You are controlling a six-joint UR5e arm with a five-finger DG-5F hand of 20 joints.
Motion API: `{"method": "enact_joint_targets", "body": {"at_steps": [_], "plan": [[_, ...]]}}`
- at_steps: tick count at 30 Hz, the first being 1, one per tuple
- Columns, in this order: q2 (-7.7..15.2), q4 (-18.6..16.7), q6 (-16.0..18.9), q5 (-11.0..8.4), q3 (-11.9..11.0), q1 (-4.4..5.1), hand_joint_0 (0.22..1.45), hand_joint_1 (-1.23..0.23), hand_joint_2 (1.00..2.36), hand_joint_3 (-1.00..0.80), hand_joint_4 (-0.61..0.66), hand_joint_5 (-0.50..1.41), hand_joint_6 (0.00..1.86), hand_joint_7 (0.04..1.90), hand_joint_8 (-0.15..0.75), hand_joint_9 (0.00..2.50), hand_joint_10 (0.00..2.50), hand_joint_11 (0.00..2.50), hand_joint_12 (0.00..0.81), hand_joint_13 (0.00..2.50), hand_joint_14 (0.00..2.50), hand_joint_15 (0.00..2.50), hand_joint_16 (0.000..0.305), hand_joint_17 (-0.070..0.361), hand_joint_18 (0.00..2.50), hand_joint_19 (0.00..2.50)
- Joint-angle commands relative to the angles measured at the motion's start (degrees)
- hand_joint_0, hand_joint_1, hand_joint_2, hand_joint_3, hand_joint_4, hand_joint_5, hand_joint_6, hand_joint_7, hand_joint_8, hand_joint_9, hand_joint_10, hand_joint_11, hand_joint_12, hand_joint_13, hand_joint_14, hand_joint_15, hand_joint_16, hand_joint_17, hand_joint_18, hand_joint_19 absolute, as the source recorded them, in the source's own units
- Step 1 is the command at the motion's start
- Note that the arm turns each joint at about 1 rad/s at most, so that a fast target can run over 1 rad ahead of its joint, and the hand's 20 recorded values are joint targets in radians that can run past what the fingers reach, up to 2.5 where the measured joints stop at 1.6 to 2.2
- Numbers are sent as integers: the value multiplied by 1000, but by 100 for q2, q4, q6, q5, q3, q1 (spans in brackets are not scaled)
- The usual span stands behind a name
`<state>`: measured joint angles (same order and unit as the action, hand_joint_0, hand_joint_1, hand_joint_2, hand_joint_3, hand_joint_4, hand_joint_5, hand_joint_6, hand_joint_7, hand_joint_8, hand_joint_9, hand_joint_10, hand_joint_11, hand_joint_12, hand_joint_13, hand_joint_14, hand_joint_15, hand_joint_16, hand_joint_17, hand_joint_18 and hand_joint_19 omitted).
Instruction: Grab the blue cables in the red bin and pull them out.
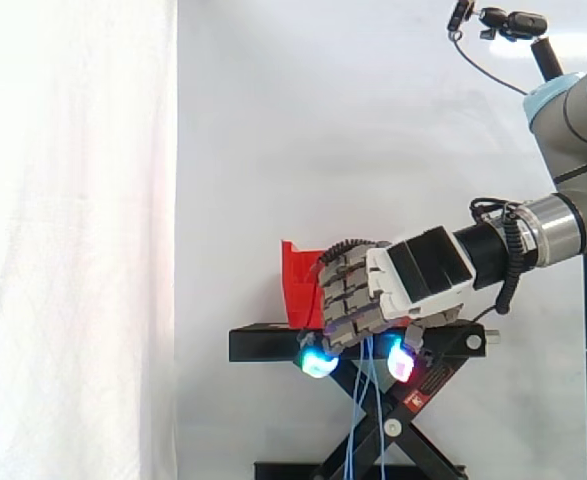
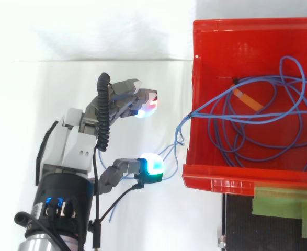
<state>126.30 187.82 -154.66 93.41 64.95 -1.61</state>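
One hand (image 2: 72,149), lower left of top view, arm entering from bottom edge; in side view it sits centre frame, arm from right edge.
- State: fingers (image 2: 127,97) and thumb curled inward, closed round strands of the blue cables (image 2: 258,120). Red-white pad (image 2: 149,102) above, cyan pad (image 2: 150,166) below, w/ a gap btwn them facing the bin.
- Side view: pads point down, level w/ the stand's top edge. Cable strands hang straight down btwn them, past the stand's crossed legs toward bottom of frame.
- Cables: most lie looped inside the red bin (image 2: 231,180), right half of top view. A bundle crosses the bin's left wall rim at mid-height and runs down-left to the hand.
- Orange strip (image 2: 246,98) among the loops, upper centre of bin.
- Clearance: hand is apart from the bin's left wall, w/ bare white floor btwn them and open room above and left of hand.
- Black stand (image 1: 268,345) under the bin; green tape (image 2: 279,201) on its top, bottom right of top view.
- White curtain (image 1: 73,240) behind, frame-left in side view.
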Motion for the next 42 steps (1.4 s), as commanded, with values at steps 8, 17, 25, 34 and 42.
{"method": "enact_joint_targets", "body": {"at_steps": [8, 17, 25, 34, 42], "plan": [[0, -141, -148, -7, 0, -50, 760, -973, 1000, -1000, 140, 491, 12, 451, 271, 647, 19, 735, 385, 643, 20, 519, 55, 123, 463, 479], [0, -299, 634, -24, 79, -85, 762, -973, 1000, -1000, 139, 495, 11, 448, 269, 649, 21, 736, 384, 642, 19, 523, 55, 123, 464, 470], [9, -202, 643, -33, 79, -85, 763, -972, 1000, -1000, 142, 503, 12, 449, 270, 654, 21, 731, 385, 642, 20, 518, 54, 123, 462, 473], [17, -404, 485, 11, 79, -191, 764, -971, 1000, -1000, 140, 505, 12, 449, 271, 659, 19, 732, 383, 643, 21, 519, 54, 122, 462, 472], [9, -343, 107, 99, 79, -305, 768, -970, 1000, -1000, 138, 508, 11, 446, 270, 663, 20, 735, 382, 645, 20, 521, 54, 122, 464, 474]]}}
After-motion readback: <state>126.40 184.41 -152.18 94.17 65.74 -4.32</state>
